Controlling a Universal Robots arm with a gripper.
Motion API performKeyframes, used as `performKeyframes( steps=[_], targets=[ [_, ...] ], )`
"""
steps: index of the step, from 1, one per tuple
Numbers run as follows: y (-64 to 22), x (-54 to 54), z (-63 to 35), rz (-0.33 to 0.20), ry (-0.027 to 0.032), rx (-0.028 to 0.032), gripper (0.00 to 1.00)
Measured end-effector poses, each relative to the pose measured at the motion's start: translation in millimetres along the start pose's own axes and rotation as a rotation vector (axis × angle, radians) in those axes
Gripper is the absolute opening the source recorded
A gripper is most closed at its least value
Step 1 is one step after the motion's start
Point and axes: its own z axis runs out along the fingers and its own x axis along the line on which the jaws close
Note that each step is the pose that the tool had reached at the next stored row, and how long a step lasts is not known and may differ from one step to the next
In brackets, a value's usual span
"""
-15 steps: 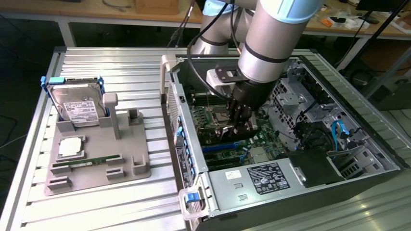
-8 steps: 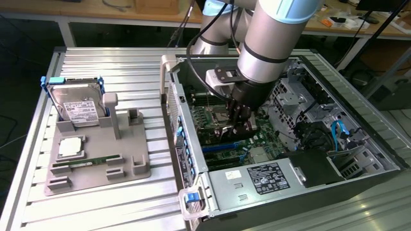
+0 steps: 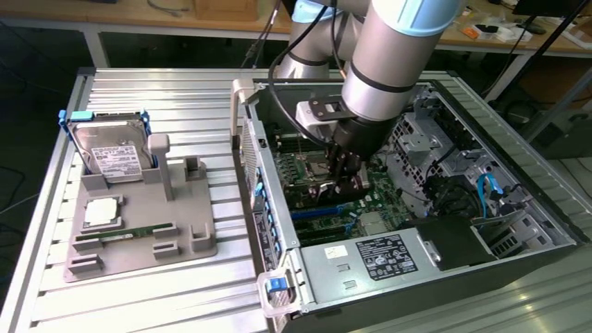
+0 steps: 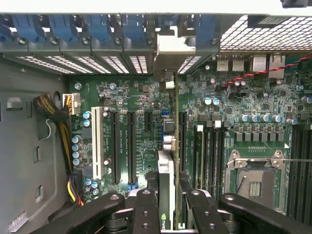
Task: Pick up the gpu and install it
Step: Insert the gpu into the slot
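- End effector (image 4: 168, 197): clenched on the gpu (image 4: 165, 170). The fingers (image 4: 146, 207) press on its two flat faces, and the card stands on edge between them.
- In the exterior view, the end effector (image 3: 345, 182) is down inside the open computer case (image 3: 277, 229), low over the board.
- Relation to note: the gpu's long axis runs straight out from the end effector toward the rear wall of the case, where the row of blue slot clips (image 4: 92, 27) sits.
- A pale metal piece (image 4: 168, 53) sits at that wall in line with the card. You may judge it to be the card's silvery end bracket, but it is not certain.
- The card lies parallel to the black expansion slots (image 4: 131, 146) on the motherboard (image 4: 131, 92), with those slots on one side of it and the memory slots (image 4: 209, 151) on the other.
- The slot directly beneath the card is hidden by the card itself.
- Seating: you cannot tell whether the lower edge is touching a slot, pressed into one or held above it. Judgement: the card is aligned along the slot direction, and the install is not confirmed.
- Farther out on the board, the CPU socket (image 4: 256, 178) lies beyond the memory slots.
- Outside the case, at the exterior view's left, the surface (image 3: 166, 90) carries a grey parts tray (image 3: 138, 260) with the hard drive (image 3: 111, 149) and the memory stick (image 3: 125, 234), both well apart from the end effector.
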Motion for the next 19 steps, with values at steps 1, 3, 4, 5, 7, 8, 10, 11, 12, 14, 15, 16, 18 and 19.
performKeyframes(
  steps=[1,3,4,5,7,8,10,11,12,14,15,16,18,19],
  targets=[
    [1.6,0.3,0.2,0.0,-0.0003,0.0,0.27],
    [5.0,0.6,0.5,0.0,-0.0006,0.0,0.27],
    [6.1,0.7,0.7,0.0,-0.0007,0.0,0.27],
    [6.3,0.8,1.2,0.0,-0.0009,0.0,0.27],
    [6.4,1.1,2.3,0.0,-0.0014,0.0,0.27],
    [6.4,1.4,2.6,0.0,-0.0017,-0.0001,0.27],
    [6.5,2.3,3.4,0.0,-0.0023,0.0,0.27],
    [6.5,2.5,3.7,0.0,-0.0025,0.0001,0.27],
    [6.6,2.6,3.8,0.0,-0.0026,0.0001,0.27],
    [7.6,2.7,3.8,0.0,-0.0023,-0.0001,0.27],
    [8.5,2.7,3.8,0.0,-0.0024,-0.0001,0.27],
    [9.8,2.7,3.8,0.0,-0.0026,0.0,0.27],
    [12.5,2.6,3.9,0.0,-0.0033,0.0004,0.27],
    [13.2,2.6,3.9,0.0,-0.0037,0.0003,0.27]
  ],
)
